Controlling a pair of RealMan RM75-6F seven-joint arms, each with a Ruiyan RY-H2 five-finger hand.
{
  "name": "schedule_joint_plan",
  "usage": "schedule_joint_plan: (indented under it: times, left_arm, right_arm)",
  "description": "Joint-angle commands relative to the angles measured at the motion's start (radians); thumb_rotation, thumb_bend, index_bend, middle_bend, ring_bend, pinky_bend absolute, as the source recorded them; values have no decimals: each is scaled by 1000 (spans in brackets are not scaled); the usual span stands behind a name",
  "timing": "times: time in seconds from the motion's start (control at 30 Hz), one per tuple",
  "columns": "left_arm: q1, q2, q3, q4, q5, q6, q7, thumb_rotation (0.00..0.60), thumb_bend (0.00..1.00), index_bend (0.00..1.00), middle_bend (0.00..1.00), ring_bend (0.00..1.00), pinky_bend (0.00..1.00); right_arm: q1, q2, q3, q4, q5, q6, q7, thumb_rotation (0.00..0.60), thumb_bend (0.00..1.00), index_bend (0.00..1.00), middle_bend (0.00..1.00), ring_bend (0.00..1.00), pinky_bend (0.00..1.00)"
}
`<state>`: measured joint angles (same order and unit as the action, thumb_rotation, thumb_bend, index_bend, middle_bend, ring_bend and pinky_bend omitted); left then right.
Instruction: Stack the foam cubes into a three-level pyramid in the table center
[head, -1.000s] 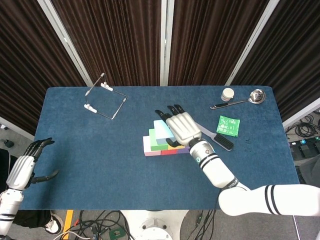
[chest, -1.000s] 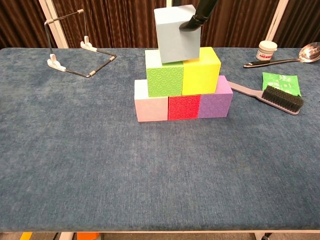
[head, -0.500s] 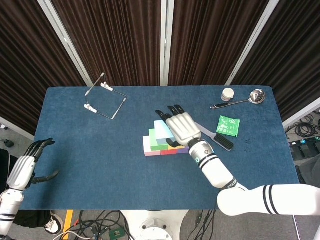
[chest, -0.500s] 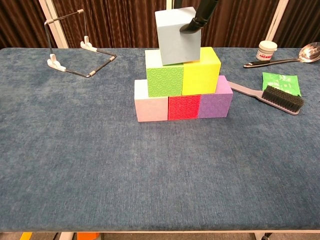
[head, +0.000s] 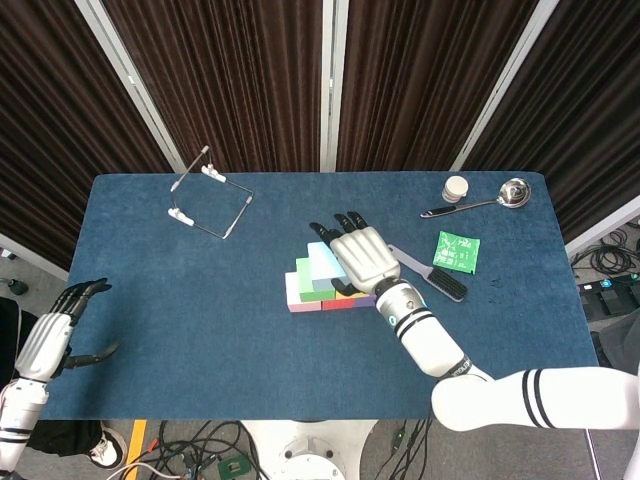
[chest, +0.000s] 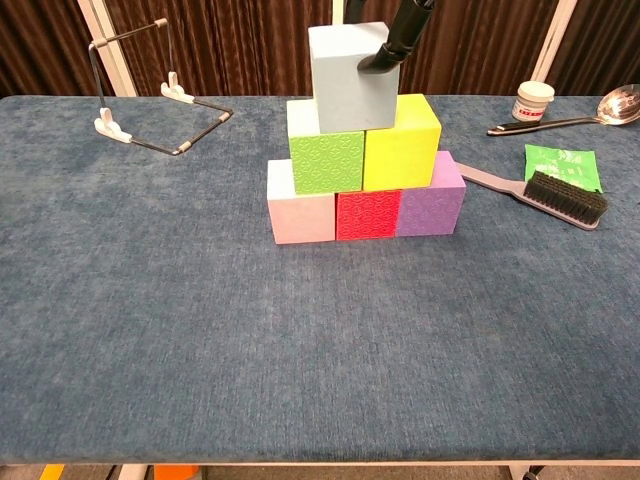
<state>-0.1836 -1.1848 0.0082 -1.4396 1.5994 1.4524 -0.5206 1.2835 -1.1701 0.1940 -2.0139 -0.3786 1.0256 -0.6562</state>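
Note:
A pyramid of foam cubes stands mid-table. Its base is a pink cube (chest: 302, 212), a red cube (chest: 367, 213) and a purple cube (chest: 432, 200). On them sit a green cube (chest: 327, 160) and a yellow cube (chest: 402, 145). A light blue cube (chest: 350, 78) (head: 322, 265) rests on top, over the seam between those two. My right hand (head: 365, 258) lies over it and grips it, with a black finger (chest: 395, 45) pressed on its near face. My left hand (head: 50, 335) hangs open over the table's front left edge, holding nothing.
A wire stand (chest: 150, 95) sits at the back left. Right of the pyramid lie a brush (chest: 560, 195) and a green packet (chest: 560, 165). A white jar (chest: 533, 100) and a metal spoon (chest: 600, 108) are at the back right.
The light blue cube has sunk a little and straightened onto the green and yellow cubes, with my right hand still on it. My left hand drifted slightly lower.

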Motion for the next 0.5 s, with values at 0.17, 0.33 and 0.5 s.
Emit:
schedule_joint_plan:
  times: [0.17, 0.33, 0.5]
  left_arm:
    - [0, 1, 0, -1, 1, 2, 1, 600, 209, 82, 159, 52, 79]
    - [0, 1, -1, -3, 1, 3, 4, 600, 209, 83, 159, 52, 79]
    - [-1, 1, -1, -5, 0, 1, 6, 600, 209, 82, 159, 52, 79]
  right_arm:
    - [1, -1, 1, 0, 4, 3, -3, 600, 286, 0, 340, 0, 0]
    - [1, 2, 3, -2, 4, 4, -5, 600, 284, 0, 334, 0, 0]
    - [2, 7, 1, -5, 9, -2, -6, 600, 270, 0, 320, 0, 0]
